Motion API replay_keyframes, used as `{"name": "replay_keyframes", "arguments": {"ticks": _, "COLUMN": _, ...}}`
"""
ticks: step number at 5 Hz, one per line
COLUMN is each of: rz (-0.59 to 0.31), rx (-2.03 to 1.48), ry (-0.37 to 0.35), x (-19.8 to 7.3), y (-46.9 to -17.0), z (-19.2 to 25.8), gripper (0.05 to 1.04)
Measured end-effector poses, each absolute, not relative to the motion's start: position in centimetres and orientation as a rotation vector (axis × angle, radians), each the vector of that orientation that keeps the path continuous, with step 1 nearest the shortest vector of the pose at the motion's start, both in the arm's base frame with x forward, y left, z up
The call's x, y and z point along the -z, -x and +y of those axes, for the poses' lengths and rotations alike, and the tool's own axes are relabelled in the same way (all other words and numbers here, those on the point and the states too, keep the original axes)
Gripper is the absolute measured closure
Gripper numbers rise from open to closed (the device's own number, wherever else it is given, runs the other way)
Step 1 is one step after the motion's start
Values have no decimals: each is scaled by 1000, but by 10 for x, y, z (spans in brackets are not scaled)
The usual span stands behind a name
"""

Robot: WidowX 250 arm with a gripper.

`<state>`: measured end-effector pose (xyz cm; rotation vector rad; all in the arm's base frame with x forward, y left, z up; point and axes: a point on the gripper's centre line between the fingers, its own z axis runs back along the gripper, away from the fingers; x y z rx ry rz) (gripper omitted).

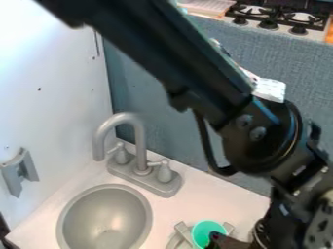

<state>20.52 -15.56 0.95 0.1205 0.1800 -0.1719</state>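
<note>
At the near edge, I have the tool [217,240] right at the rim of a turquoise cup [204,230]; whether it is closed on it, I can't tell. The cup sits by a grey rack [184,233] on the white tabletop [218,197]. Left of that lies the round sink [104,217], then the grey faucet [141,146] behind, and farthest off, a stove [276,28].

We can read no text, label, brand, number or sign on anything we see.
</note>
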Motion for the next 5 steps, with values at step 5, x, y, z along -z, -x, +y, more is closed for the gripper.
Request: {"name": "replay_keyframes", "arguments": {"ticks": 5, "rz": 125, "rx": 822, "ry": -11, "x": 45, "y": -221, "z": -157, "gripper": 76}}
